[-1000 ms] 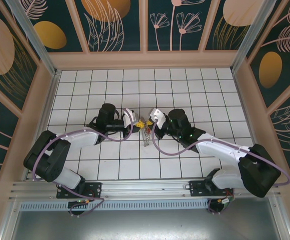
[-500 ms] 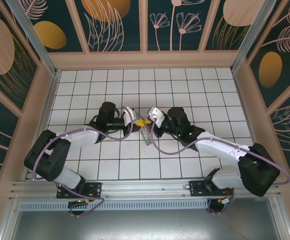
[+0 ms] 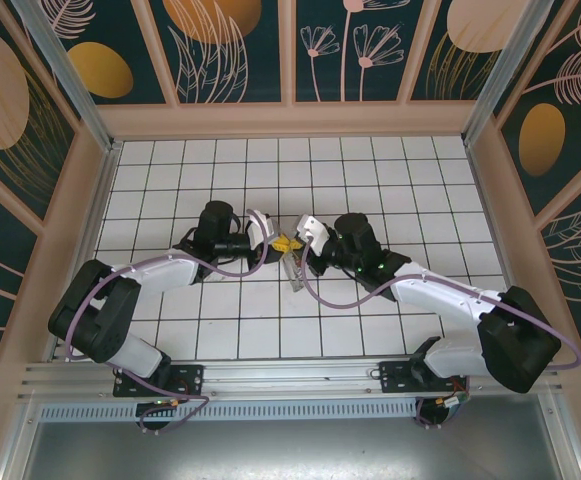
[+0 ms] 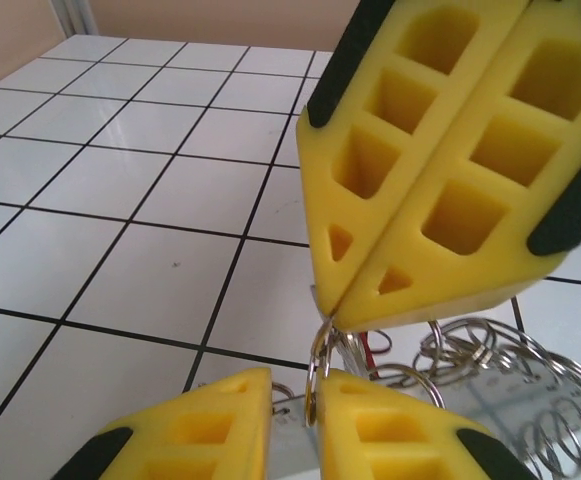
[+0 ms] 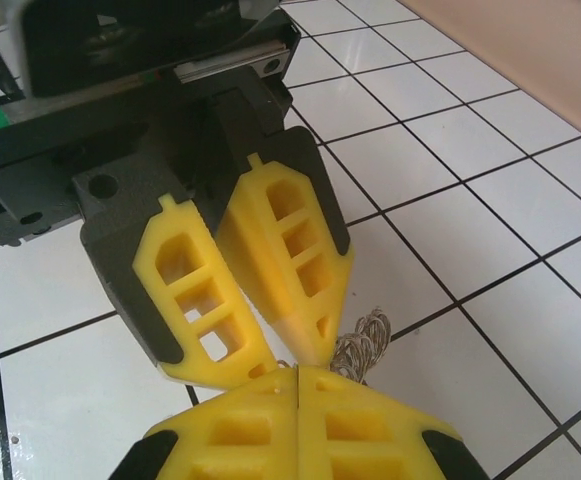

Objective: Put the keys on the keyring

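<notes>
Right jaws: the right gripper [image 5: 298, 377] was shut tight, its two yellow fingers pressed flat together.
What it held: a small ring [image 4: 313, 365] was pinched at the very tips and hung straight down from them.
Left jaws: the left gripper [image 4: 292, 387] was open just a little, with a thin gap between its yellow fingers.
What it held: nothing. The small ring hung in the gap, close to one finger, but the jaws were not squeezing it.
How they met: the two grippers stood tip to tip, almost touching.
Keyring: the keyring [image 4: 475, 345] hung above the white tiled table [image 3: 370, 180] from the tips of the right gripper, a bunch of shiny wire loops.
Red piece: a red piece [image 4: 375, 345] peeked out among the loops, too small to tell what it was.
Arms: the left arm [image 3: 150, 275] and the right arm [image 3: 440, 295] reached in from each side to the middle of the table.
</notes>
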{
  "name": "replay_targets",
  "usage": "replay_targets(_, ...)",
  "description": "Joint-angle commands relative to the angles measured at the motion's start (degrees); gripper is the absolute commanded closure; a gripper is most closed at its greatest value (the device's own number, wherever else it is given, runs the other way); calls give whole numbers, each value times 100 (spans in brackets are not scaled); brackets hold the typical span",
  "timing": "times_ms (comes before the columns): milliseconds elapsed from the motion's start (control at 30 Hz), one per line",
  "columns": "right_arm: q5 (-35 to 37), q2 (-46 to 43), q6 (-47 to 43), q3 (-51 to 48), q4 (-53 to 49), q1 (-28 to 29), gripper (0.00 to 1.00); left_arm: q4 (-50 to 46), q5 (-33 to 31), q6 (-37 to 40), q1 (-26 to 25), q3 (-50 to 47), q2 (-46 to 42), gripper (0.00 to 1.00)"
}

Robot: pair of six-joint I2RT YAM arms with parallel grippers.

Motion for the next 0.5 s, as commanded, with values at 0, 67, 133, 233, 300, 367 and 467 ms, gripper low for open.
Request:
replay_targets(0,-224,27,-120,290,71,42,100,-71,69,32,1,186,27,82)
replay_targets(67,-214,19,-113,290,87,44,100,-189,105,119,-1,223,58,89)
replay_targets(133,-159,7,-102,281,89,42,100,-338,83,218,4,247,72,96)
replay_targets(233,-19,-50,-41,222,94,9,100,-326,-8,272,0,165,20,100)
replay_targets(300,100,-70,23,139,59,-47,100,-166,-46,233,3,69,-23,100)
replay_targets(367,223,-79,160,8,83,-160,100,69,-28,152,3,-44,-45,100)
replay_targets(467,371,-123,356,-202,232,-308,100,449,34,60,3,-210,-91,100)
